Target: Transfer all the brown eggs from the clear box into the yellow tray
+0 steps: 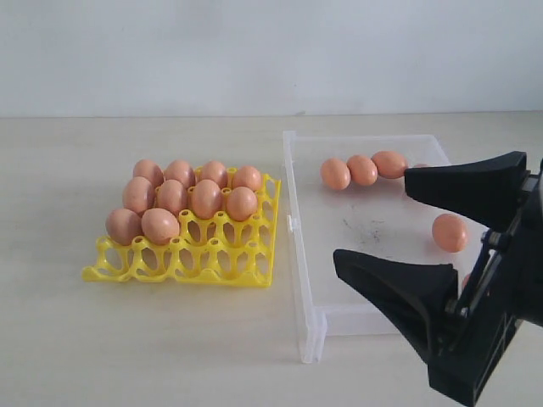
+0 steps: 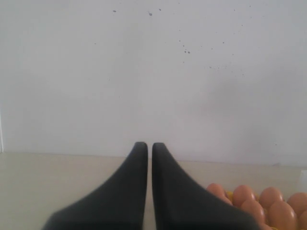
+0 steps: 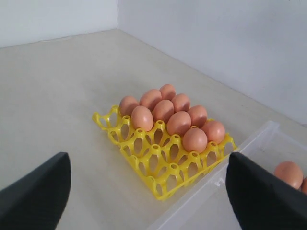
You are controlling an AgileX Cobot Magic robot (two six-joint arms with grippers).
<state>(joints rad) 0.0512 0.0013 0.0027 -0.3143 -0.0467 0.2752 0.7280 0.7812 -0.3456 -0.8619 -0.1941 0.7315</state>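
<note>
The yellow tray lies on the left of the table, and several brown eggs fill its back cups. Its front row is bare. In the clear box on the right, three eggs lie in a row near the far wall, and one egg lies alone further right. My right gripper hangs open over the near part of the box, holding nothing. Its wrist view shows the tray, the eggs and the box rim. My left gripper is shut and empty, with no eggs beside it.
Pale tabletop runs in front of and to the left of the tray. A white wall stands behind the table. The right arm's black fingers hide part of the box's near right corner.
</note>
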